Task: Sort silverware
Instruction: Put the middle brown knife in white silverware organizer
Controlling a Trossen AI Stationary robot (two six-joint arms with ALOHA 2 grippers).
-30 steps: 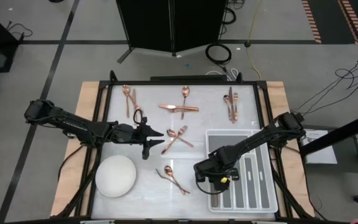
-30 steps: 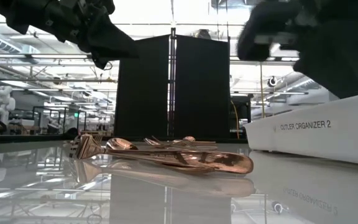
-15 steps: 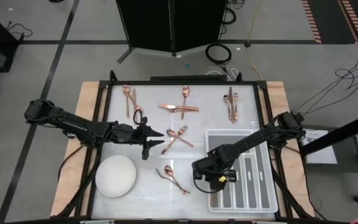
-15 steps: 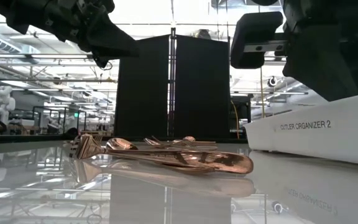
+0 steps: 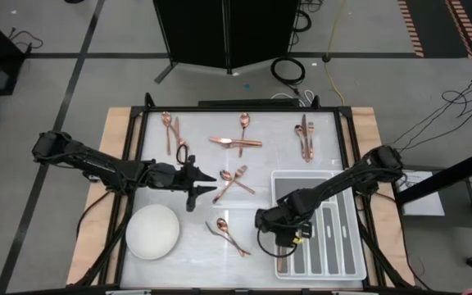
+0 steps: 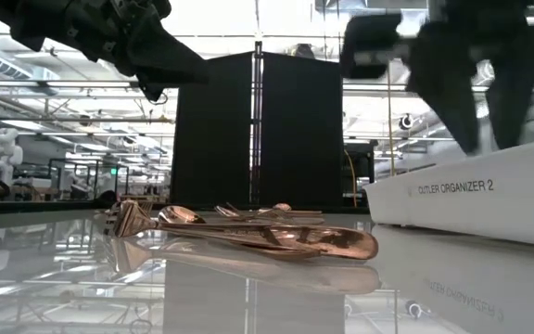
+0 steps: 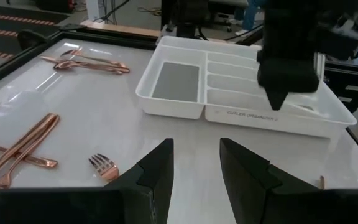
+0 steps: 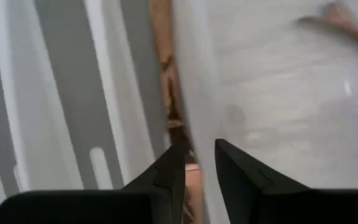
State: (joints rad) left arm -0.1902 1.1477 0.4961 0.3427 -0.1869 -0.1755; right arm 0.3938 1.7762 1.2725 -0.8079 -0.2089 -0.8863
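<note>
white table (image 5: 260, 164): right gripper (image 8: 194, 163) fingers slightly parted over tray (image 5: 347, 246).

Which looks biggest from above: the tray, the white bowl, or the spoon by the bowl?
In the high view, largest to smallest:
1. The tray
2. The white bowl
3. The spoon, far slimmer than both

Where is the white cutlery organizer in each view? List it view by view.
High view: cutlery organizer, lower right of the table.
Low view: right side, its labelled wall.
Left wrist view: upper centre.
Right wrist view: close up, its dividers fill the left half.
Shared landmark: the right gripper, open over the organizer's edge.
</note>
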